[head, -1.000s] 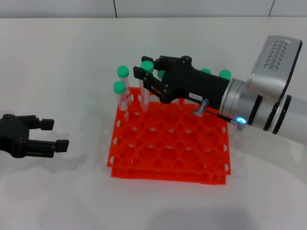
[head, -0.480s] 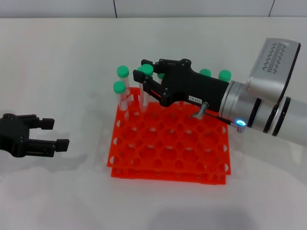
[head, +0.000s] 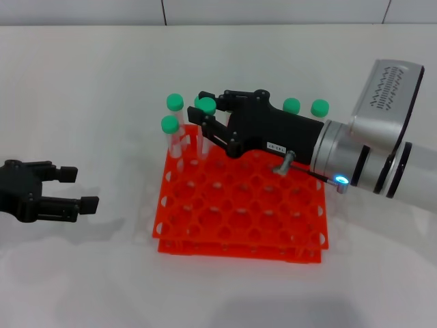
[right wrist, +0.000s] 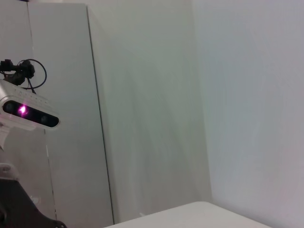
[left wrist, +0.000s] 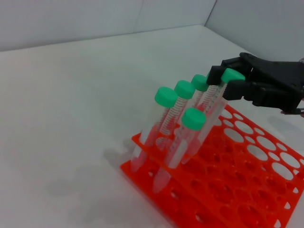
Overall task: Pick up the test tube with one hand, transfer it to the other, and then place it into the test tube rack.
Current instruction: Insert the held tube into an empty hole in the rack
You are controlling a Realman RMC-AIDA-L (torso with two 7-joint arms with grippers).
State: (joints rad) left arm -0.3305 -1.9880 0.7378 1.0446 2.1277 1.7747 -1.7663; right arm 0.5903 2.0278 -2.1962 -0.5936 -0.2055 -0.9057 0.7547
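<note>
My right gripper (head: 205, 113), black with a white label, reaches over the back left part of the orange-red test tube rack (head: 242, 229). It is shut on a green-capped test tube (head: 207, 105) just under the cap, and the tube's lower end is down in a rack hole. The left wrist view shows the same grip (left wrist: 227, 81) on the tube (left wrist: 211, 111), which leans in the rack (left wrist: 228, 190). My left gripper (head: 74, 187) is open and empty, low at the far left, apart from the rack.
Other green-capped tubes stand in the rack: two at the back left corner (head: 169, 124) and two along the back row on the right (head: 319, 107). The rack's front rows are open holes. White tabletop lies all around.
My right gripper has moved down a little with the tube, sinking it deeper into the rack. The left arm has not moved.
</note>
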